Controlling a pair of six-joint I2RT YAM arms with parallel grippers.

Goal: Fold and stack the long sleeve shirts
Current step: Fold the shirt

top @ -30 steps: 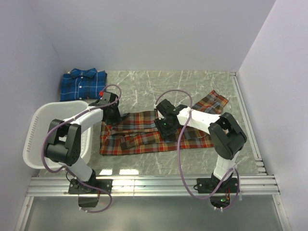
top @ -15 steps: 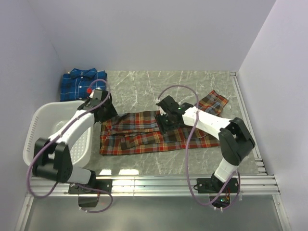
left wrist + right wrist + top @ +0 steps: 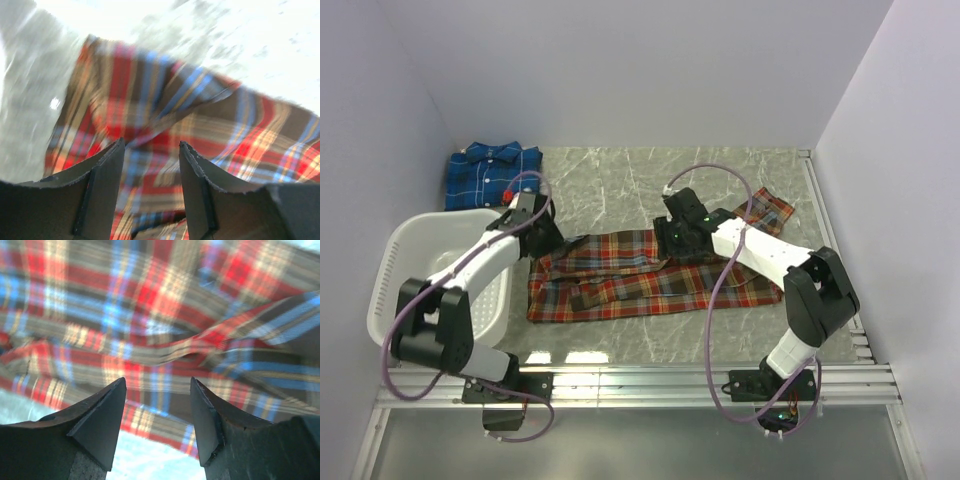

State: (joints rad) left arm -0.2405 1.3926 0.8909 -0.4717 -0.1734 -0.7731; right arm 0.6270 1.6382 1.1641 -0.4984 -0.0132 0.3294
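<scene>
— How does the red-orange shirt (image 3: 640, 275) look?
— Rumpled, spread flat at mid-table, with one sleeve reaching far right. I count two shirts. The blue shirt (image 3: 492, 172) lies folded in the far left corner, beyond the one white basket (image 3: 395, 270).
— Fingers?
— My left gripper (image 3: 151, 147) and right gripper (image 3: 157, 385) are parted over the plaid, holding nothing.

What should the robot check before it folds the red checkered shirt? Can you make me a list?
1. Left gripper open, nothing pinched: ok.
2. Right gripper open, nothing pinched: ok.
3. Both grippers over the red plaid shirt: ok.
4. Red shirt lying smooth: not ok, it is wrinkled and bunched.
5. Blue plaid shirt folded, apart in the far left corner: ok.
6. Grippers touching the cloth: cannot tell.
</scene>
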